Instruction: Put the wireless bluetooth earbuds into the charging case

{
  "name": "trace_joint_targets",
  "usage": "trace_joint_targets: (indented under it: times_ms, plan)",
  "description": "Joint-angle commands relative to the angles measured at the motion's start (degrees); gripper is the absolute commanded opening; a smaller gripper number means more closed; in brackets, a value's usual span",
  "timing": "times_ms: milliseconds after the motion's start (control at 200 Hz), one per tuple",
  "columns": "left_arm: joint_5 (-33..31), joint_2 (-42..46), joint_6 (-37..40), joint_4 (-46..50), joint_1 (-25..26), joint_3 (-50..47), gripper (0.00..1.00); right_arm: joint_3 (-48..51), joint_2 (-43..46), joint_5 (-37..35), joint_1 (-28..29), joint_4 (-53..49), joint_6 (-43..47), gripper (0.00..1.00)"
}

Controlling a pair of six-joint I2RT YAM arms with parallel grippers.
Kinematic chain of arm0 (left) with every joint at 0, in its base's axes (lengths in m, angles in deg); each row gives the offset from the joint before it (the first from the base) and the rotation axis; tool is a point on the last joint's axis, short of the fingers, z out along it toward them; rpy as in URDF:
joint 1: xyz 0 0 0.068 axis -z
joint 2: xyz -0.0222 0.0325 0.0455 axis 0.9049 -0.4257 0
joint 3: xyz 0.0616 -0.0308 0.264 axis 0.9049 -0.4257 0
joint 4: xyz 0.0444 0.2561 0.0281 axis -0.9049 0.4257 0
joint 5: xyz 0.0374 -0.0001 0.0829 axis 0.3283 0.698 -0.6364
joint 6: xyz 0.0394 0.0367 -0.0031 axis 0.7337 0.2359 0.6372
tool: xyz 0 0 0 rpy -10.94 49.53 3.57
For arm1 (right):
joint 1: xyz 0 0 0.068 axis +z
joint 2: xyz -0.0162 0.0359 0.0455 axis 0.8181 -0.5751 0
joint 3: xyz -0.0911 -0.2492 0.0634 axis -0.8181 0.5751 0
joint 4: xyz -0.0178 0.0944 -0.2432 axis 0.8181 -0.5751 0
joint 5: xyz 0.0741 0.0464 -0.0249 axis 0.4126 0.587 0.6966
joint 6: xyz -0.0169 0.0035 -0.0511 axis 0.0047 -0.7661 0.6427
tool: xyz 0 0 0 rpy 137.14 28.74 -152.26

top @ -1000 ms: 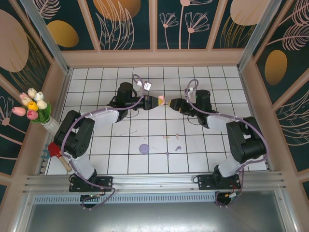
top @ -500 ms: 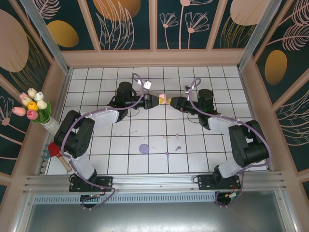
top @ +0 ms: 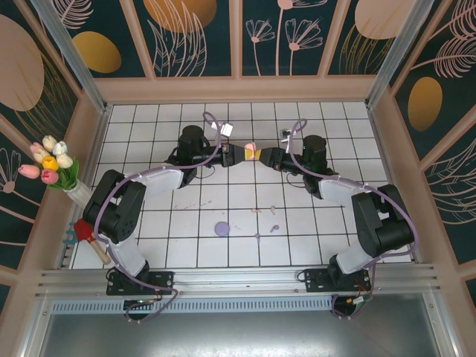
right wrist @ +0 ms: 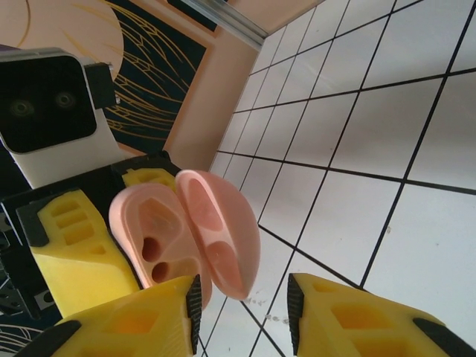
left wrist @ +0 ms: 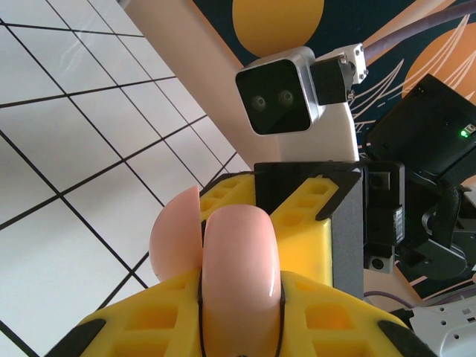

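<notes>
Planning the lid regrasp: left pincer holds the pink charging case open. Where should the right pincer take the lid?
Likely the lid's free rim, head-on from the side away from the left pincer. The lid stands ajar from the socket half, so its thin edge points at the right pincer's open jaws; close across the shell's thickness.

Free tiles (right wrist: 387, 134) beside open case (right wrist: 216, 238)

My left gripper (left wrist: 238, 316) clamps the pink charging case (left wrist: 239, 260), its lid ajar. Just beyond the case, the other arm's wrist camera (left wrist: 294, 104) faces me.
</notes>
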Motion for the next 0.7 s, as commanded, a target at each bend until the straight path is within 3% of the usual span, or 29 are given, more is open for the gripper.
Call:
trace_joint_targets:
  times_ms: [0, 696]
  plan:
    - [1.37, -0.40, -0.69, -3.13, 0.11, -0.41, 0.03, -2.13, -1.30, 0.24, 0.43, 1.53, -0.22, 0.36]
    - [1.46, -0.32, -1.61, -4.53, 0.09, -1.00, 0.03, -6.10, -5.99, 0.80, 1.13, -0.04, 0.00, 0.27]
